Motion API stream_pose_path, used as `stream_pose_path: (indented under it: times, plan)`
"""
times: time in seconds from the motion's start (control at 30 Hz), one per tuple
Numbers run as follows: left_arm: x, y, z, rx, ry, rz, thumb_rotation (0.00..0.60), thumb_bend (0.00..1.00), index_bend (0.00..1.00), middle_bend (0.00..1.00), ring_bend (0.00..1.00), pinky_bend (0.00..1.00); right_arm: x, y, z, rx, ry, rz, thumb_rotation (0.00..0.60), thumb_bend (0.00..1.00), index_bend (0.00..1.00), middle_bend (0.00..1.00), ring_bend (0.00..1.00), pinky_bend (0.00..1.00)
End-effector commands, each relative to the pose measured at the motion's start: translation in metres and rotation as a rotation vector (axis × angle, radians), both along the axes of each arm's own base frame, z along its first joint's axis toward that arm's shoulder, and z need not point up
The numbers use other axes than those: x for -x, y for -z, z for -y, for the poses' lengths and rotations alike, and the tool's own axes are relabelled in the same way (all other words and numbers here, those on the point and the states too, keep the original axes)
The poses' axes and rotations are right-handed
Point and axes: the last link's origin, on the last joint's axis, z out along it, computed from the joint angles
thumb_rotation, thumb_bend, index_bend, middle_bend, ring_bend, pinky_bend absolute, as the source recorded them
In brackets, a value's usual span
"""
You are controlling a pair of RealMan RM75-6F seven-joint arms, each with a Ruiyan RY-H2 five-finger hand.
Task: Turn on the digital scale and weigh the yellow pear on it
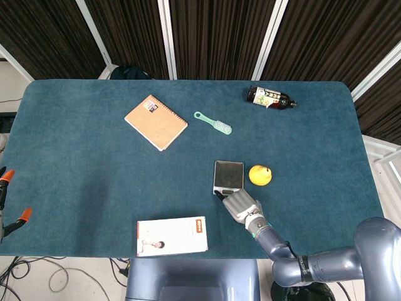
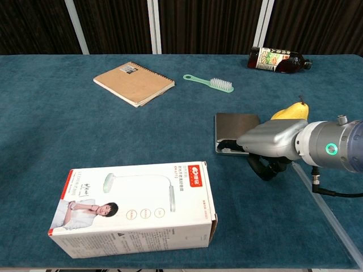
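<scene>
The digital scale [image 1: 228,175] [image 2: 236,127] is a small grey square plate lying on the teal table, right of centre. A yellow pear [image 1: 260,175] [image 2: 290,110] lies on the cloth just right of the scale, not on it. My right hand [image 1: 241,204] [image 2: 269,141] hangs over the scale's near edge with its fingers curled under and a fingertip at the front strip; whether it touches is unclear. It holds nothing. The scale's display is hidden by the hand. My left hand shows only at the left edge of the head view.
A white lamp box [image 1: 172,236] [image 2: 133,209] lies at the near edge, left of the hand. A tan notebook [image 1: 155,121] [image 2: 134,83], a green brush [image 1: 213,123] [image 2: 210,83] and a dark bottle [image 1: 270,97] [image 2: 279,60] lie farther back.
</scene>
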Motion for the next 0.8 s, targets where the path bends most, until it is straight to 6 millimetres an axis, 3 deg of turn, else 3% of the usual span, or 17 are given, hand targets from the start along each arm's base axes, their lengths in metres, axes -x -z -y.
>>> stream_pose_path:
  times: [0.03,0.8]
  plan:
    - [-0.0001,0.0000,0.0000,0.000,0.000,0.000,0.600,0.19,0.10,0.05,0.00,0.05,-0.0005,-0.0002,0.0002,0.000,0.000,0.000,0.600,1.00,0.00,0.78,0.90,1.00]
    - [0.0000,-0.0005,0.0001,-0.001,0.000,0.000,0.600,0.19,0.10,0.05,0.00,0.05,-0.0014,0.0012,-0.0010,-0.006,0.001,-0.011,0.600,1.00,0.00,0.78,0.90,1.00]
